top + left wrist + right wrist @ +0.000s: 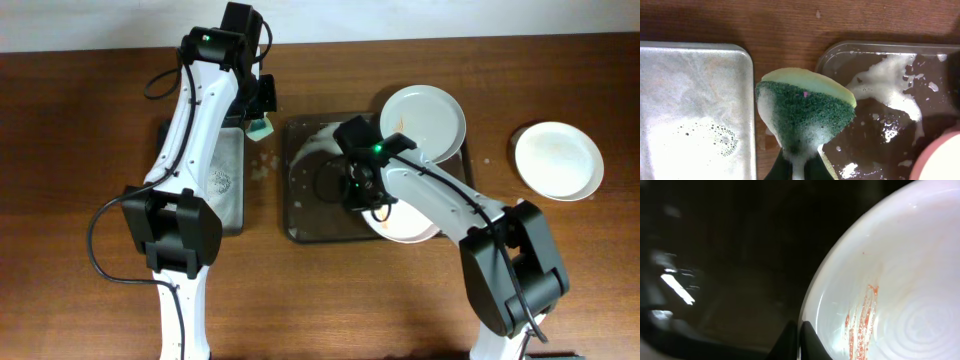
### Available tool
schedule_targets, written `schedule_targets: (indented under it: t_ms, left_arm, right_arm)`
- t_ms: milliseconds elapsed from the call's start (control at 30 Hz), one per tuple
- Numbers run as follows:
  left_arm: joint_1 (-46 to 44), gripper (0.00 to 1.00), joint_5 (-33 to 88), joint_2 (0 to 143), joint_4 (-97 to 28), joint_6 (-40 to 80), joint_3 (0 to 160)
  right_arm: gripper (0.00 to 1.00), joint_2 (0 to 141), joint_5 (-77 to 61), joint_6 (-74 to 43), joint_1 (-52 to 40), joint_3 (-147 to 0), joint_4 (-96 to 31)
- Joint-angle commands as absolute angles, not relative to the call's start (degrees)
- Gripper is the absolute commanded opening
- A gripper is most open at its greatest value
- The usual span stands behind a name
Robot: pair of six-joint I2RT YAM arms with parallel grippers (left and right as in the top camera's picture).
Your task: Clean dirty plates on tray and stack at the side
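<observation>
The large dark tray (300, 215) lies mid-table, wet with foam; it also shows in the left wrist view (890, 95). One white plate (425, 118) with a faint orange smear rests on its far right corner. A second plate (408, 228) with orange streaks (890, 280) sits at the tray's front right. My right gripper (365, 195) (799, 340) is shut on this plate's left rim. A third plate (558, 160) lies on the table at the right. My left gripper (262, 118) (799, 167) is shut on a foamy green-yellow sponge (805, 110), between the two trays.
A smaller grey tray (225, 180) with soapy foam (690, 115) lies left of the large tray. Foam flecks lie on the wood between them. A pale plate edge (942, 160) shows at the lower right of the left wrist view.
</observation>
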State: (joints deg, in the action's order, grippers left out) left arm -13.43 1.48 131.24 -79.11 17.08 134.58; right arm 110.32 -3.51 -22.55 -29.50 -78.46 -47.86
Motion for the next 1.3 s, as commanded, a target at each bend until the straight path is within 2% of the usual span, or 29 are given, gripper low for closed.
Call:
schedule_targets:
  t_ms: [0,367,400,433,500,533,700,867,1100,1267]
  left_arm:
    - [-13.5,0.0,1.2,129.4,-79.2,16.6,135.5]
    - [-13.5,0.0,1.2,129.4,-79.2,16.6,135.5]
    - [-13.5,0.0,1.2,129.4,-79.2,16.6,135.5]
    - [-13.5,0.0,1.2,129.4,-79.2,16.6,135.5]
    - [-13.5,0.0,1.2,129.4,-79.2,16.6,135.5]
    - [-13.5,0.0,1.2,129.4,-79.2,16.6,135.5]
    - [-13.5,0.0,1.2,129.4,-79.2,16.6,135.5]
    - [-13.5,0.0,1.2,129.4,-79.2,16.6,135.5]
    - [-13.9,0.0,1.2,129.4,-79.1,16.6,135.5]
    - [-14.1,0.0,1.2,129.4,-78.9,16.6,135.5]
  right_arm:
    - [0.04,111.0,-10.0,-23.0,-30.4,-79.8,-43.8]
    - [0.05,111.0,-15.6,-23.2,-30.4,-79.8,-32.7]
    - [0.1,111.0,-16.5,-23.2,-30.4,-79.8,-32.4]
    - [0.23,111.0,-17.3,-23.1,-30.4,-79.8,-32.3]
    - [0.3,111.0,-18.7,-22.7,-30.4,-79.9,-31.8]
    - [0.38,110.9,-19.4,-22.4,-30.4,-79.9,-31.4]
    - [0.48,110.1,-18.2,-20.1,-29.0,-85.8,-35.3]
    - [0.49,109.6,-9.8,-23.4,-19.6,-93.5,-42.6]
    - [0.39,113.4,-4.8,-22.9,-7.0,-92.7,-42.7]
    - [0.37,118.2,-4.4,-23.0,-2.5,-92.7,-40.5]
